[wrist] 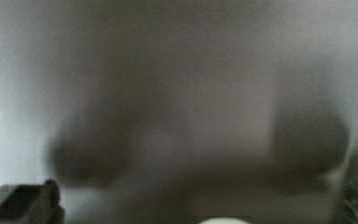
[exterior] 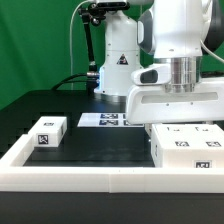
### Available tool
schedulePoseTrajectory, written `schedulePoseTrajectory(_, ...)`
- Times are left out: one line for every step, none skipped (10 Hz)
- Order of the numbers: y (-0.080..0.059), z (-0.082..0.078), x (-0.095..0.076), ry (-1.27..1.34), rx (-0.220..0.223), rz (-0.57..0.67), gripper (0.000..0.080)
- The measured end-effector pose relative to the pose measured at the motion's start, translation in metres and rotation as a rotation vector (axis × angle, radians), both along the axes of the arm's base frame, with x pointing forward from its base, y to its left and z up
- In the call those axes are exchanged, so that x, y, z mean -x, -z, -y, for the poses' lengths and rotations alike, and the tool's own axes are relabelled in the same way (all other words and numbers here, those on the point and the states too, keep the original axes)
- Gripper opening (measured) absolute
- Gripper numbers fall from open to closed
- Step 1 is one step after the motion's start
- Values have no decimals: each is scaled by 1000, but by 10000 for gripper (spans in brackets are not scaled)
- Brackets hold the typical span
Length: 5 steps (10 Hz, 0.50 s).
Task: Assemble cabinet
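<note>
exterior: low, near, facing arm base (exterior: pixel 118 62) at 12 o'clock | wrist: tight on blurred white surface (wrist: pixel 176 80) | overlap: unclear

A black surface (exterior: pixel 100 150) lies inside a long low white border wall (exterior: pixel 90 182). The marker board (exterior: pixel 101 119) lies flat on it near the far edge. Behind everything hangs a green backdrop (exterior: pixel 35 45).

You're looking at a black table (exterior: pixel 100 145) before a green backdrop (exterior: pixel 40 40).
Behind the table the backdrop is evenly lit; a low white wall (exterior: pixel 90 180) rims the table's camera-side edge, and the marker board (exterior: pixel 103 120) lies toward its far edge.
</note>
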State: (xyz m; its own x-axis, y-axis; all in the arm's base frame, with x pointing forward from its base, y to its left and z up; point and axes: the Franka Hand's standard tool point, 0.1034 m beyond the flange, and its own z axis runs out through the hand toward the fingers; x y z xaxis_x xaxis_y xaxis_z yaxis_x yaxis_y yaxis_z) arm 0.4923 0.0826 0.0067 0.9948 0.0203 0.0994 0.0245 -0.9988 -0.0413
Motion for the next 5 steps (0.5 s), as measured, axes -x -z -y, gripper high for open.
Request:
schedulePoseTrajectory(0,0,0,0,0,0,796)
schedulePoseTrajectory(0,0,0,-2,0,0,796)
schedulePoseTrajectory(0,3,-2,-8,2,17,796)
schedulePoseTrajectory(1,1,-2,-11,1,20,796)
schedulePoseTrajectory(0,1,-2,-13,1,21,796)
